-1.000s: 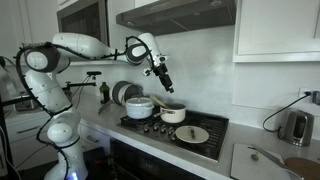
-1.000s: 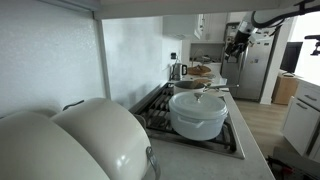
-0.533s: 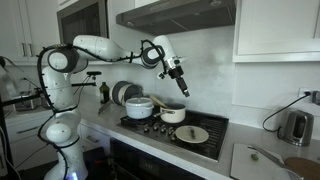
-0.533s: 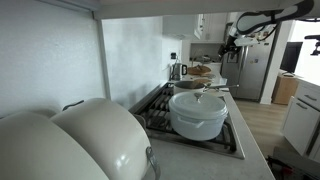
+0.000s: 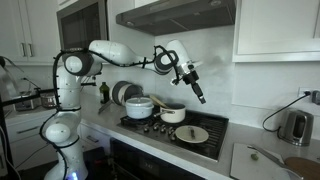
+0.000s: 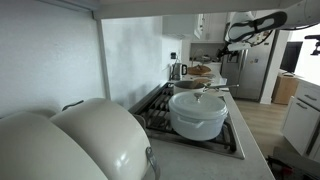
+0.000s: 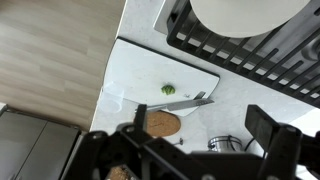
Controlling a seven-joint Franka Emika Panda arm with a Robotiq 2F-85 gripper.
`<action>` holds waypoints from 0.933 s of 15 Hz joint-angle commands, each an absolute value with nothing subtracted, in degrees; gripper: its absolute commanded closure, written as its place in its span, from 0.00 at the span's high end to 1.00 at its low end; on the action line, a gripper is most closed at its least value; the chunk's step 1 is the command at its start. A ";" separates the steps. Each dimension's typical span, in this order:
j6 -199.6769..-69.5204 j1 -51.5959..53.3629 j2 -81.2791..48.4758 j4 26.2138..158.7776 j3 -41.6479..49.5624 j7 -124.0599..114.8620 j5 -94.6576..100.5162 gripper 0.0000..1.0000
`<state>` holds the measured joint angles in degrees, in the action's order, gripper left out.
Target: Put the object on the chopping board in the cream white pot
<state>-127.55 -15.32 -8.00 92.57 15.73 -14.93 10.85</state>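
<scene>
The round brown chopping board [image 7: 163, 123] lies on the counter next to a steel kettle [image 7: 225, 145]; its visible top looks bare. It also shows at the counter's end in an exterior view [image 5: 302, 165]. A small green object [image 7: 168, 89] lies on a white cutting board [image 7: 140, 70] beside a knife [image 7: 190, 100]. The cream white pot [image 5: 173, 113] sits on the stove beside a larger white pot [image 5: 140, 106]. My gripper [image 5: 197, 92] hangs in the air above the stove, open and empty; in the wrist view [image 7: 200, 150] its fingers are wide apart.
A pale round pot lid lies on the stove's front burner [image 7: 245, 10]. The kettle [image 5: 295, 126] stands by the wall with a cord. The large white pot [image 6: 198, 113] and big rounded pans [image 6: 90, 135] fill the near side.
The arm has swung from above the pots toward the kettle end of the counter, with the gripper a little lower. Nothing has been picked up.
</scene>
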 commanded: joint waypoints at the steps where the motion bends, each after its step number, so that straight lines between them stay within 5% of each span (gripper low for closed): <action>1: -133.11 -15.50 -12.08 90.30 16.87 -16.26 12.11 1.00; 14: -143.93 -15.99 -20.57 90.62 20.38 -15.38 10.41 1.00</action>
